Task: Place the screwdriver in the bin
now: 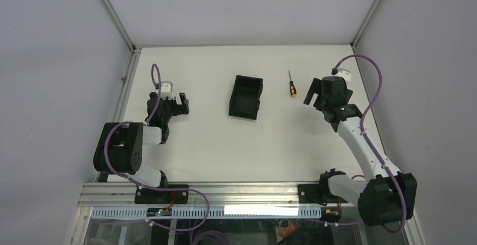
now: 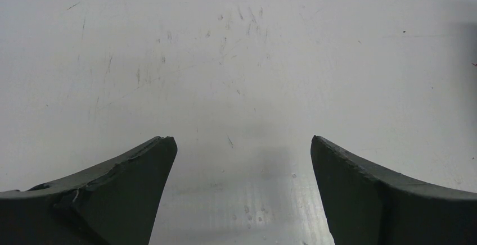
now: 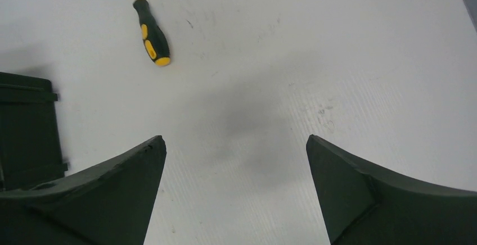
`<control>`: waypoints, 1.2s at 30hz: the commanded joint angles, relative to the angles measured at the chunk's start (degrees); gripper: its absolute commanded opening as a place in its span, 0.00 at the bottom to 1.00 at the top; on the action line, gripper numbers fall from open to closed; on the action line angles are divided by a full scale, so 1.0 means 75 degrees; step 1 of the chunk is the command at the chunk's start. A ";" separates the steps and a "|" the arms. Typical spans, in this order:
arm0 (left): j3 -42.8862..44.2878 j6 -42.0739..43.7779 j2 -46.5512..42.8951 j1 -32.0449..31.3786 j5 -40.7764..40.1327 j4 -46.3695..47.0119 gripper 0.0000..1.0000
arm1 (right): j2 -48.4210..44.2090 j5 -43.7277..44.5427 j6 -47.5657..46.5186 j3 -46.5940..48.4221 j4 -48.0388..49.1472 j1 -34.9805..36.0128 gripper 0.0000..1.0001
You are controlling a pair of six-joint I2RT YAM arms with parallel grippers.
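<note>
The black plastic bin sits open side up on the white table, about mid-width and toward the far half, turned a little off square.

The screwdriver lies flat on the table to the right of the bin, apart from it and not touching it. Its thin dark shaft points away toward the far edge. Its yellow and black handle is the nearer end.

The right gripper is further right of the bin, on the other side of the screwdriver and near its handle. Its arm reaches up from the near right corner. In the right wrist view the two dark fingers stand wide apart with only scuffed white tabletop between them. In that view the screwdriver lies ahead and off to the left, outside the gap between the fingers. A corner of the bin shows at the left edge of the same view. This gripper holds nothing.

The left gripper is on the left side of the bin, well apart from it, with its arm folded back near its base. The left wrist view shows its fingers spread just as wide over bare, lightly scratched table. It grips nothing, and neither the bin nor the screwdriver appears in that view.
</note>
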 commanded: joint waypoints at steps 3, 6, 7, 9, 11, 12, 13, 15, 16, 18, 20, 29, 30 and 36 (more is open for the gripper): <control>-0.0016 -0.0043 -0.0222 -0.0101 0.0056 0.0253 0.99 | 0.1815 -0.0783 -0.0381 0.2215 -0.0362 -0.0002 0.99; -0.0016 -0.0043 -0.0227 -0.0100 0.0051 0.0247 0.99 | 0.3318 -0.0953 -0.0523 0.3660 -0.1092 -0.0005 0.99; -0.0018 -0.0044 -0.0227 -0.0096 0.0056 0.0247 0.99 | 0.4030 -0.1060 -0.0613 0.4366 -0.1344 -0.0001 0.99; -0.0016 -0.0043 -0.0227 -0.0101 0.0053 0.0246 0.99 | 0.4890 -0.1367 -0.0702 0.5323 -0.1870 0.0001 0.99; -0.0016 -0.0043 -0.0225 -0.0101 0.0051 0.0242 0.99 | 0.5915 -0.1660 -0.0882 0.6086 -0.2166 0.0008 0.99; -0.0011 -0.0043 -0.0223 -0.0096 0.0051 0.0247 0.99 | 0.6298 -0.1759 -0.0940 0.6393 -0.2275 0.0006 0.99; -0.0009 -0.0043 -0.0224 -0.0101 0.0056 0.0247 0.99 | 0.6646 -0.1780 -0.0964 0.6702 -0.2428 0.0007 0.98; -0.0016 -0.0044 -0.0221 -0.0101 0.0046 0.0236 0.99 | 0.7211 -0.1840 -0.0987 0.7199 -0.2757 0.0001 0.95; -0.0024 -0.0046 -0.0221 -0.0102 0.0050 0.0240 0.99 | 0.7414 -0.1868 -0.1003 0.7304 -0.2809 0.0008 0.94; -0.0017 -0.0045 -0.0222 -0.0101 0.0051 0.0238 0.99 | 0.7666 -0.1963 -0.0987 0.7341 -0.2759 0.0009 0.92; -0.0018 -0.0049 -0.0221 -0.0096 0.0049 0.0238 0.99 | 0.7876 -0.1971 -0.0978 0.7310 -0.2697 0.0020 0.90; -0.0021 -0.0043 -0.0222 -0.0101 0.0051 0.0247 0.99 | 0.8383 -0.1783 -0.0993 0.7319 -0.2668 0.0085 0.58; -0.0016 -0.0043 -0.0222 -0.0102 0.0051 0.0253 0.99 | 0.8309 -0.1773 -0.0999 0.7360 -0.2685 0.0090 0.49; -0.0015 -0.0044 -0.0226 -0.0102 0.0052 0.0253 0.99 | 0.7472 -0.1699 -0.0997 0.7508 -0.2693 0.0089 0.00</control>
